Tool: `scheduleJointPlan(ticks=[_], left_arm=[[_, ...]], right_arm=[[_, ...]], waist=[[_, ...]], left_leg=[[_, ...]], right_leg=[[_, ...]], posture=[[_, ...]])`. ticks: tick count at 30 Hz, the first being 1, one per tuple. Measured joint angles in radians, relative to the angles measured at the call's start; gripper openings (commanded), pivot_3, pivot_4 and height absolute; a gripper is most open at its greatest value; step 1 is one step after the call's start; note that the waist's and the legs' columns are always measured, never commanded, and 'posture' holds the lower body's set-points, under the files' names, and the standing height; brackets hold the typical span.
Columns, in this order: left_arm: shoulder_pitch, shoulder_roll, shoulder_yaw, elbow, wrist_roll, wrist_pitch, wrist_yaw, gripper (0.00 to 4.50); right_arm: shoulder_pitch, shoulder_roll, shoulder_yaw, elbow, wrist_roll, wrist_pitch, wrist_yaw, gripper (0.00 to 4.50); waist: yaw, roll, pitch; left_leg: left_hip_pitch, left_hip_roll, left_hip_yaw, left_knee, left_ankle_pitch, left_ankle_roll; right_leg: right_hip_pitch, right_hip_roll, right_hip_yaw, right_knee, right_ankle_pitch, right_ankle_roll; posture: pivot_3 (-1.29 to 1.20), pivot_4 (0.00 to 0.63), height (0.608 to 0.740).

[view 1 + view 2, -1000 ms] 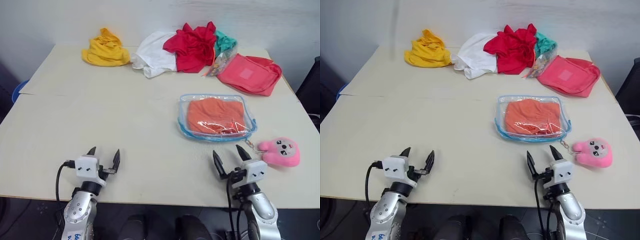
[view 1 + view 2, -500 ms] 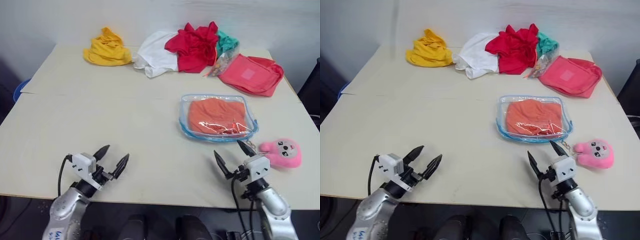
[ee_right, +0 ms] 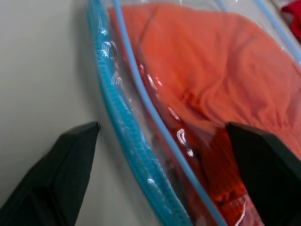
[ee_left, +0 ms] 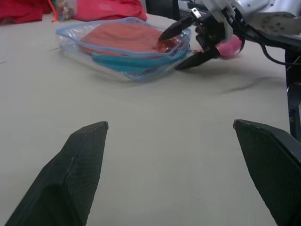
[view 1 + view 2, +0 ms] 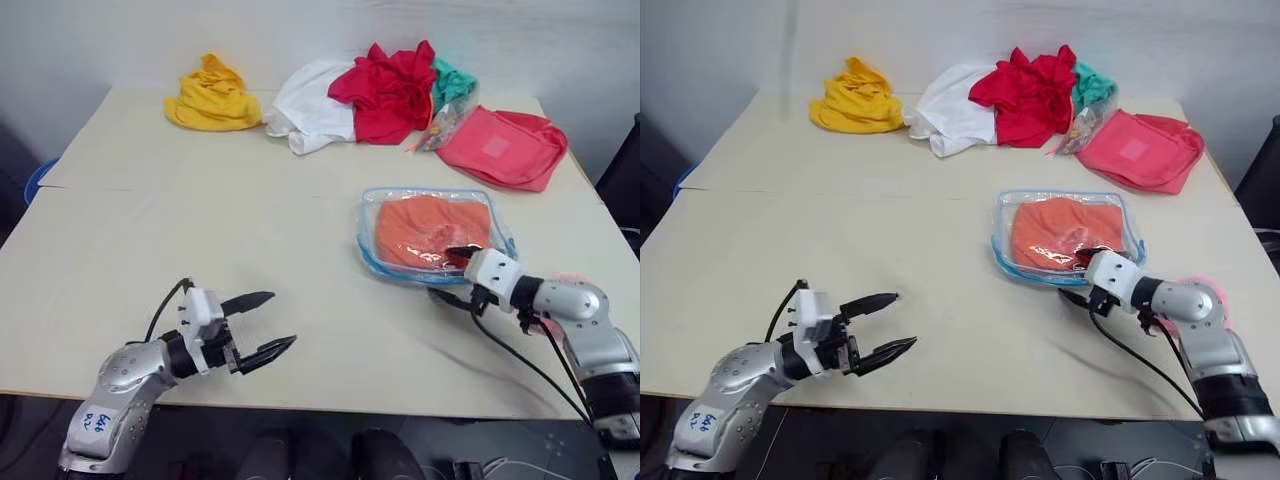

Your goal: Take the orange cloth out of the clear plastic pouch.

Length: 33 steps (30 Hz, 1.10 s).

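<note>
I see the clear plastic pouch (image 5: 433,233) lying flat on the table (image 5: 250,220), on my right side, with the orange cloth (image 5: 430,230) folded inside it. My right gripper (image 4: 190,43) is at the near edge of the pouch; its fingers are spread, one above the blue zipper rim and one below it, not closed on anything yet. My left gripper (image 5: 262,324) hovers over bare table, well apart from the pouch, fingers wide. I judge the pouch to be light and slippery, so it can slide when pulled. The cloth is soft; I would pinch a wrinkle near the opening.
</note>
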Motion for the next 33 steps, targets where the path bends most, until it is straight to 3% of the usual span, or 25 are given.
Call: scheduleJointPlan(ticks=[6,10,11,16,19,24,28,33], left_arm=[[0.006,0.0,0.03,0.009,0.019,-0.011,0.015,4.5],[0.014,-0.008,0.046,0.017,0.028,-0.021,0.031,4.5],[0.015,-0.012,0.048,0.017,0.028,-0.022,0.034,4.5],[0.061,-0.026,0.073,0.011,0.029,-0.03,0.056,4.5],[0.094,-0.024,0.094,0.009,0.031,-0.032,0.061,4.5],[0.133,-0.021,0.138,0.002,0.03,-0.034,0.069,4.5],[0.162,-0.016,0.156,-0.011,0.028,-0.035,0.065,4.5],[0.171,0.015,0.192,-0.032,-0.034,0.001,0.031,4.5]], right_arm=[[-0.123,0.032,0.05,0.136,-0.016,-0.031,0.075,1.39],[-0.214,0.147,0.119,0.147,-0.022,-0.039,0.146,0.05],[-0.237,0.183,0.138,0.145,-0.026,-0.036,0.146,0.02],[-0.364,0.397,0.27,0.09,-0.079,0.055,0.142,0.02],[-0.371,0.441,0.303,0.062,-0.093,0.074,0.125,0.02],[-0.359,0.484,0.314,0.05,-0.116,0.165,0.075,0.02],[-0.358,0.486,0.31,0.022,-0.115,0.219,0.063,0.96],[-0.321,0.473,0.311,-0.081,-0.096,0.311,0.085,2.64]], waist=[[-0.005,0.0,0.0],[-0.033,0.0,0.0],[-0.037,0.0,0.0],[-0.042,0.0,0.0],[-0.015,0.0,0.0],[-0.015,-0.001,0.001],[-0.019,-0.001,0.001],[-0.021,-0.001,0.001]], left_leg=[[0.001,0.0,0.0,0.003,0.001,0.0],[0.001,0.001,0.0,0.0,0.002,-0.002],[0.001,0.002,0.0,0.0,0.002,-0.002],[-0.001,0.003,-0.002,-0.002,0.003,-0.004],[-0.004,-0.001,-0.003,0.0,0.002,-0.002],[-0.005,-0.002,-0.003,0.002,0.001,-0.001],[-0.005,-0.001,-0.003,-0.001,0.003,-0.003],[-0.009,0.0,0.0,-0.001,0.003,-0.004]], right_leg=[[0.001,0.0,0.001,0.003,0.0,0.0],[-0.001,0.001,0.001,0.003,0.0,0.0],[-0.001,0.002,0.0,0.003,0.0,0.0],[-0.005,0.003,0.0,0.006,0.0,0.0],[-0.007,-0.001,0.0,0.008,0.0,0.0],[-0.006,-0.002,0.0,0.004,0.0,0.001],[-0.009,-0.001,0.0,0.006,0.0,0.0],[-0.018,-0.001,0.0,0.014,0.0,0.0]], posture=[[0.0,0.15,0.74],[0.0,0.15,0.74],[0.0,0.15,0.74],[0.0,0.15,0.74],[0.0,0.15,0.74],[0.0,0.15,0.74],[0.0,0.15,0.74],[0.0,0.15,0.74]])
